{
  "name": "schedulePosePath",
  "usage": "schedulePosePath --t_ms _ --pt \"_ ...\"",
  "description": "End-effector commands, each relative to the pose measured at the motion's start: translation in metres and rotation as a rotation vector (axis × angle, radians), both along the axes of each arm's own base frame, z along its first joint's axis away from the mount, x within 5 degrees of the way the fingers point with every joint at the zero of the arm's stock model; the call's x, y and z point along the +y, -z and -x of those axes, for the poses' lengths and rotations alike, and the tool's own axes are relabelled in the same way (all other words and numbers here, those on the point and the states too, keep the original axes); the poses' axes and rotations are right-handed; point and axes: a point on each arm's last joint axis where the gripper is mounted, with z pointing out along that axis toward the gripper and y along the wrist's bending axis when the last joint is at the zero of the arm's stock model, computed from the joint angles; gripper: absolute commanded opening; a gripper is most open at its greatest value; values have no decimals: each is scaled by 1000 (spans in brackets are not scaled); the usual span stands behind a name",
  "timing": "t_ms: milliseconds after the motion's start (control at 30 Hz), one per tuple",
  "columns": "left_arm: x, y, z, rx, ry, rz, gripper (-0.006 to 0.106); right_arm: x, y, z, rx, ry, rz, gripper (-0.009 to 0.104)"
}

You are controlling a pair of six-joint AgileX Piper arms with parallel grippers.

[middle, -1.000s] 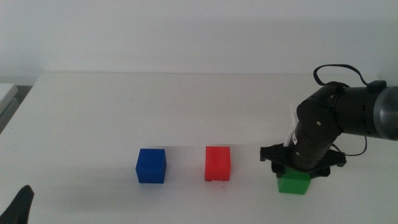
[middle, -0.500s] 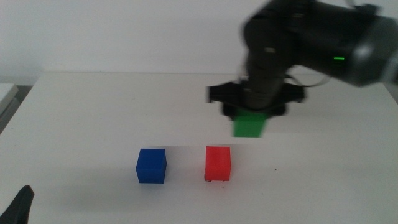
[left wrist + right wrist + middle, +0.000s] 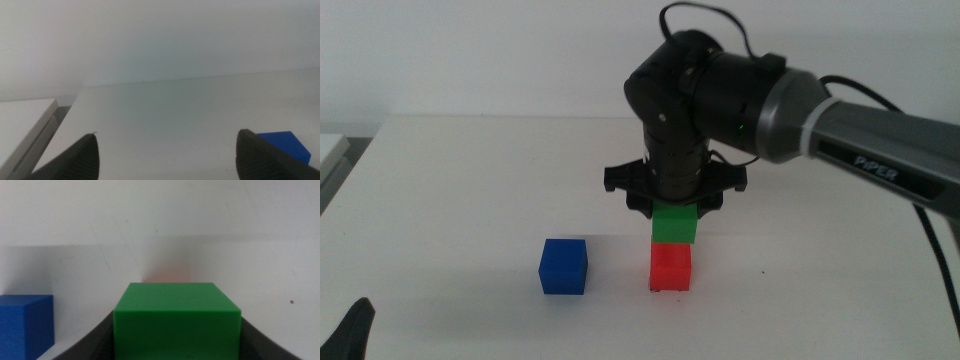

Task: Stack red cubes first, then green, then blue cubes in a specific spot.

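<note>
The red cube stands on the white table near the middle front. The green cube is directly over it, square with it and still a little above its top. My right gripper comes down from above and is shut on the green cube, whose sides sit between the dark jaws. The blue cube stands alone a cube's width left of the red one and also shows as the blue cube and the blue cube. My left gripper waits open at the front left. The specific spot is hidden.
The white table ends at a pale wall behind. A lower white surface lies past the table's left edge. The right arm's grey forearm and its cable cross above the right half of the table.
The right gripper lifted the green cube from the table's front right, carried it up and left, and now holds it above the red cube. The blue and red cubes and the left gripper stayed put.
</note>
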Motion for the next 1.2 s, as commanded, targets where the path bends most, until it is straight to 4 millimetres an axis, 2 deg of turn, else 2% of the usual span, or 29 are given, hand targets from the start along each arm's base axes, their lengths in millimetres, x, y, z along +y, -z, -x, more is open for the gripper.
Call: schedulePosePath --t_ms 0,267,600,1167 --pt "0 -1 0 -16 -1 4 94 3 2 0 4 1 9 10" --pt "0 -1 0 -16 -1 4 94 8 23 -1 55 4 24 10" --pt "0 -1 0 -16 -1 4 94 10 34 -2 84 9 28 10" --pt "0 -1 0 -16 -1 4 94 8 33 -5 61 29 42 10"
